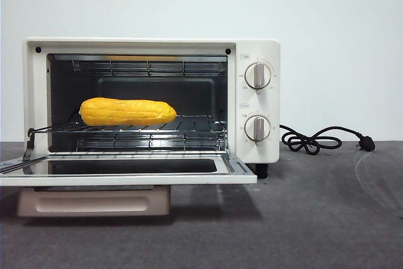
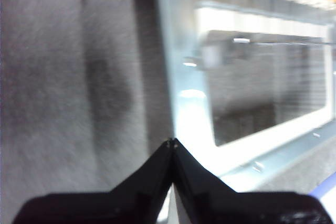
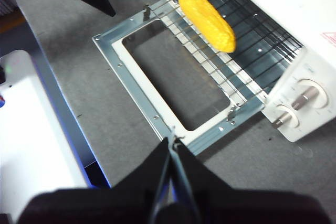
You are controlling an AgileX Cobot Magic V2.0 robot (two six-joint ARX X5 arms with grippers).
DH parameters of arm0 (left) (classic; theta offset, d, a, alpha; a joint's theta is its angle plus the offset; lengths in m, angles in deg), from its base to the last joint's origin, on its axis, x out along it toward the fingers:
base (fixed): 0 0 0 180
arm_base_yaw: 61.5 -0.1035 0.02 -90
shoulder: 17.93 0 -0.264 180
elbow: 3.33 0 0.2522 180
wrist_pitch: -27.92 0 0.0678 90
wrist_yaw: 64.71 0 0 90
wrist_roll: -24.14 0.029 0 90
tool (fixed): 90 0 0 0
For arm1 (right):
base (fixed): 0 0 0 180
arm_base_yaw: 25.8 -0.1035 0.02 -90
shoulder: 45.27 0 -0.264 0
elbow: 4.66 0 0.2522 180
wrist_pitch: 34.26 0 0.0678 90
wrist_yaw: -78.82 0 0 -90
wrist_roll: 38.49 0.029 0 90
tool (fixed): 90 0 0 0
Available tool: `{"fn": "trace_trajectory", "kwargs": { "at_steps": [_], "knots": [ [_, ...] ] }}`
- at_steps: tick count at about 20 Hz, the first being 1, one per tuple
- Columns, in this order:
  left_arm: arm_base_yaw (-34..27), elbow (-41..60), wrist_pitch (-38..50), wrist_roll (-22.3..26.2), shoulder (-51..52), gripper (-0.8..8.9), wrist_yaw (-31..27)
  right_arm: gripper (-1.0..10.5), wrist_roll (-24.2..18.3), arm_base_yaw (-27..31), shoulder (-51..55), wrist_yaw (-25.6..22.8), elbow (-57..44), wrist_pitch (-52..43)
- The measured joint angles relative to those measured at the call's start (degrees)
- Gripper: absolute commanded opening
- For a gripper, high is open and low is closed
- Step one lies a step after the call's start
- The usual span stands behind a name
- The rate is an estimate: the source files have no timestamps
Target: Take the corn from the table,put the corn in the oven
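corn (image 1: 128,112) on oven (image 1: 258,48) rack, well apart from both arms' fingers

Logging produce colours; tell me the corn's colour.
Bright yellow-orange corn, clearest in the front view.

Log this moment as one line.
corn: on oven rack | door: open | left gripper: shut, empty | right gripper: shut, empty
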Motion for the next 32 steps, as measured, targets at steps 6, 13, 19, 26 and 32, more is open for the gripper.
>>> {"fn": "trace_trajectory", "kwargs": {
  "at_steps": [6,13,19,26,32],
  "knots": [
    [0.00,0.00,5.62,-1.40,-6.73,-0.09,3.04,-0.1,-0.17,0.26,0.00,0.02,0.00,-0.07],
    [0.92,0.00,4.74,-1.73,-8.17,-0.09,3.10,-0.1,-0.17,0.26,0.00,0.02,0.00,-0.39],
    [1.36,0.00,0.85,-1.22,-8.17,-0.08,4.87,-0.1,-0.17,0.28,0.00,0.00,0.00,-0.44],
    [1.29,0.00,-6.99,0.92,-8.20,-0.08,5.66,-0.1,-0.17,0.26,0.00,0.00,0.00,-0.39],
    [-1.29,-0.07,-10.43,1.95,-7.02,-0.08,14.97,-0.1,-0.17,0.26,0.00,0.00,0.00,-0.22]
  ]
}}
